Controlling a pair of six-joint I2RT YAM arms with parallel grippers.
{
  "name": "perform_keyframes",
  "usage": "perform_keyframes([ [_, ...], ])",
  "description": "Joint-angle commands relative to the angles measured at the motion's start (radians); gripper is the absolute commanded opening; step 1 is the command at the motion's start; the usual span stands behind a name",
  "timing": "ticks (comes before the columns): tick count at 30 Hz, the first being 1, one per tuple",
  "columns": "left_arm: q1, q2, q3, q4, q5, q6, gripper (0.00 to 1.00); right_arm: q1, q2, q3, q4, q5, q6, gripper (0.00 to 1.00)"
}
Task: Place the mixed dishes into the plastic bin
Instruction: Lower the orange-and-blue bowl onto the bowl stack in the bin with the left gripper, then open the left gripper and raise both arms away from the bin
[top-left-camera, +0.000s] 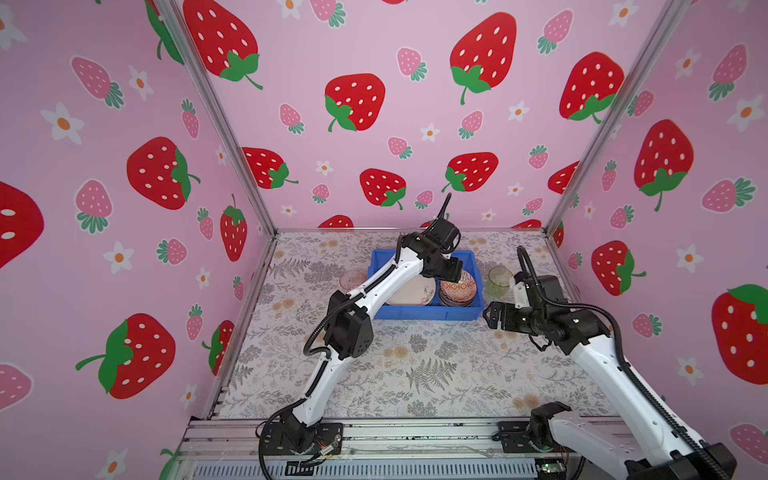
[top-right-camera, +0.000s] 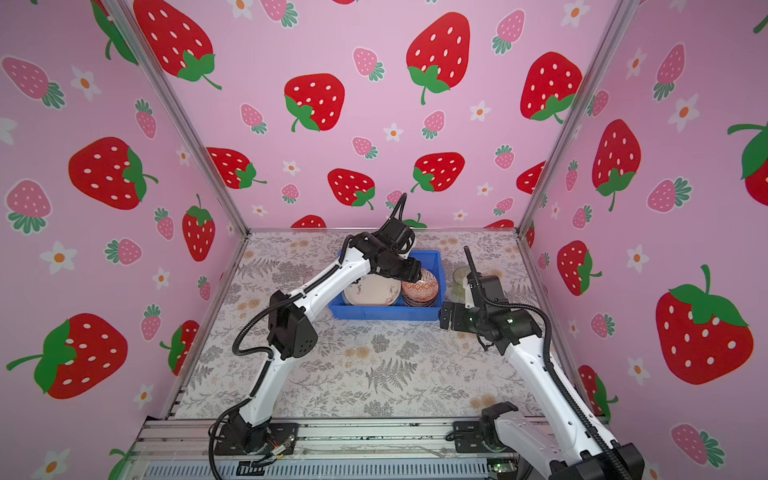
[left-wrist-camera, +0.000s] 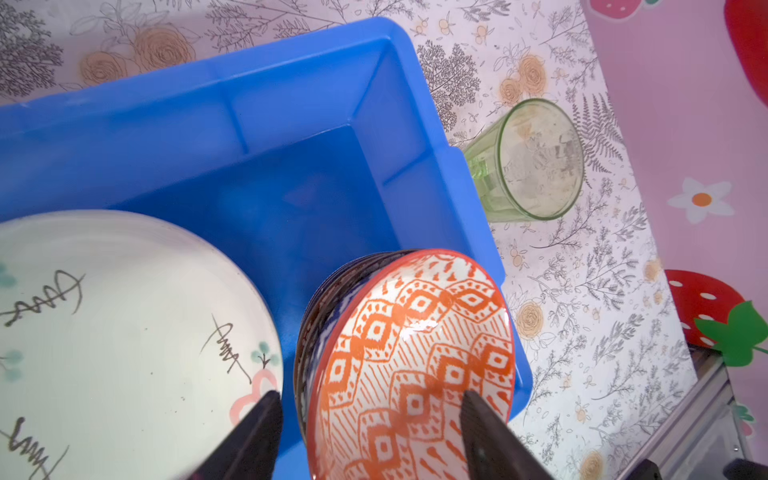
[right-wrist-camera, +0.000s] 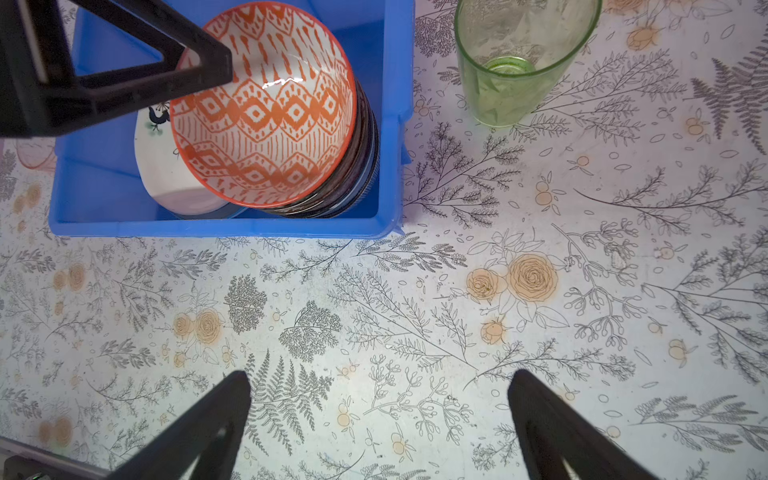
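Presently my left gripper (left-wrist-camera: 370, 399) stands open astride the rim of the orange bowl (left-wrist-camera: 415, 353) in the bin (left-wrist-camera: 291, 83): release step. Right gripper (right-wrist-camera: 378, 378) open, empty. Next, I judge: withdraw both arms to rest.

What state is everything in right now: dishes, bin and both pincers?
Orange bowl: in the bin, atop the darker bowls.
Cream plate: lying in the bin.
Blue bin: partly filled.
Green tumbler: upright on the table, outside the bin.
Pink tumbler: on the table, outside the bin.
Left pincer: open, astride the orange bowl's rim.
Right pincer: open, empty, over the table.
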Motion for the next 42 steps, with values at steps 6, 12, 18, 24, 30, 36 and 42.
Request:
perform_keyframes([
  [6, 0.0, -0.195, -0.039, -0.02, -0.017, 0.02, 0.91, -0.009, 0.008, 0.036, 0.012, -0.008, -0.007, 0.99],
  [12, 0.03, -0.411, -0.292, 0.032, -0.101, 0.034, 0.99, -0.01, 0.108, 0.1, 0.064, -0.031, -0.016, 0.99],
  [18, 0.122, -0.615, -0.497, 0.024, -0.131, 0.066, 0.99, -0.011, 0.246, 0.199, 0.104, -0.012, -0.016, 0.99],
  [24, 0.289, -0.842, -0.742, 0.166, -0.175, 0.102, 0.99, -0.025, 0.407, 0.43, -0.011, 0.091, -0.069, 0.99],
  [30, 0.425, -0.896, -0.882, 0.261, -0.153, 0.074, 0.99, -0.095, 0.486, 0.509, -0.018, 0.066, -0.088, 0.99],
  [36, 0.543, -0.821, -0.882, 0.229, -0.03, 0.008, 0.99, -0.22, 0.543, 0.49, 0.019, 0.068, -0.102, 0.99],
  [42, 0.627, -0.754, -0.86, 0.197, 0.069, -0.029, 0.99, -0.311, 0.626, 0.488, 0.084, 0.04, -0.117, 0.96],
])
